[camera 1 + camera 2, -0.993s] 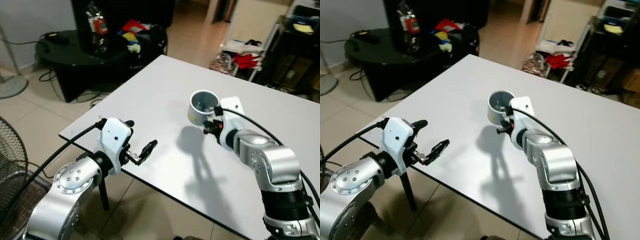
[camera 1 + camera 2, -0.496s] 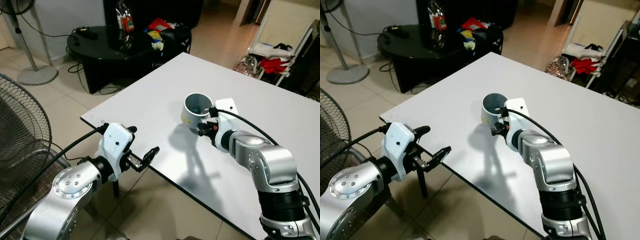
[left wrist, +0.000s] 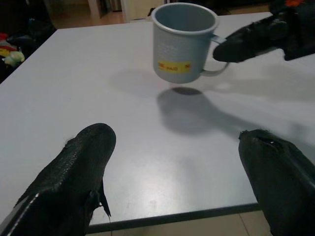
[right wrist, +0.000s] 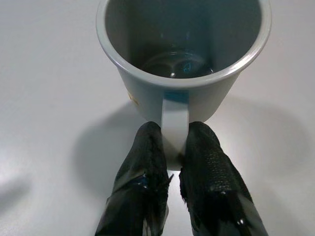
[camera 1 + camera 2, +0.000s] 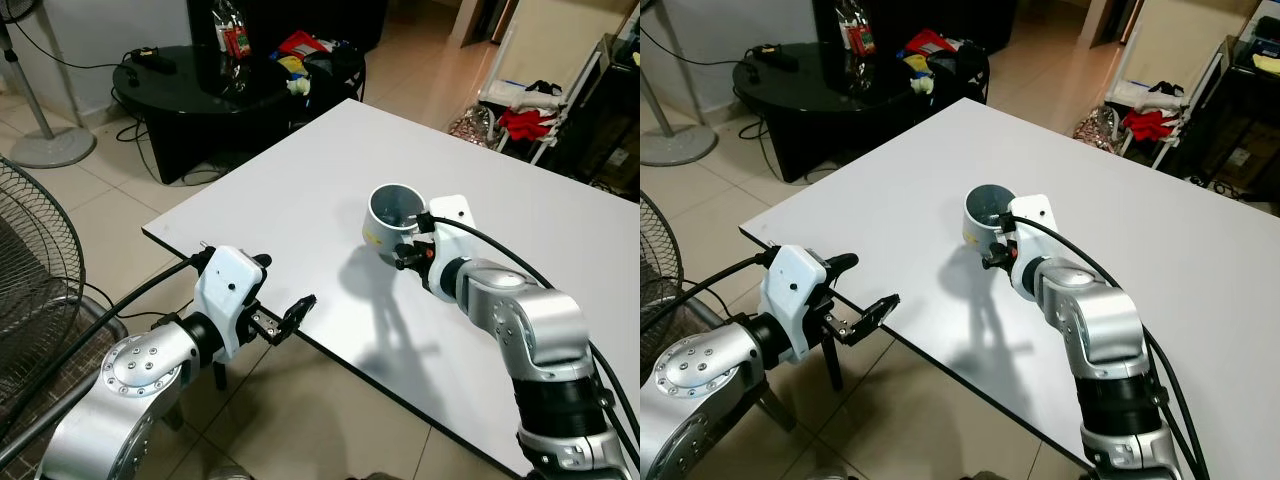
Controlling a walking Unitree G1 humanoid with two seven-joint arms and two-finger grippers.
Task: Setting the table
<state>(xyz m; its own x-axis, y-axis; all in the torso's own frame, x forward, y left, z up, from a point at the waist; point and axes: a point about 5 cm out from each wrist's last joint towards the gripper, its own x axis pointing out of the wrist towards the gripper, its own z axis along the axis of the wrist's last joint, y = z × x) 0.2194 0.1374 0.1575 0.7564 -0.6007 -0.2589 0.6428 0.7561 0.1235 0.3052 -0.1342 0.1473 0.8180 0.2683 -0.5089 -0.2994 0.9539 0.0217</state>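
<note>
The grey mug (image 5: 393, 216) hangs just above the white table (image 5: 300, 190), centre of the left eye frame, its shadow beneath it. The right gripper (image 4: 172, 162) has its two fingers pinched tight on the handle alone. The left gripper (image 3: 182, 162), lower left, hovers at the table edge with fingers spread wide, holding nothing. With so thin a grip, the mug could swing or slip if set down unevenly. Compared with a second ago, the camera has shifted; the mug sits much the same in its grasp

Grey mug (image 3: 184, 42), yellow label, upright, held above the table (image 5: 300, 190).
</note>
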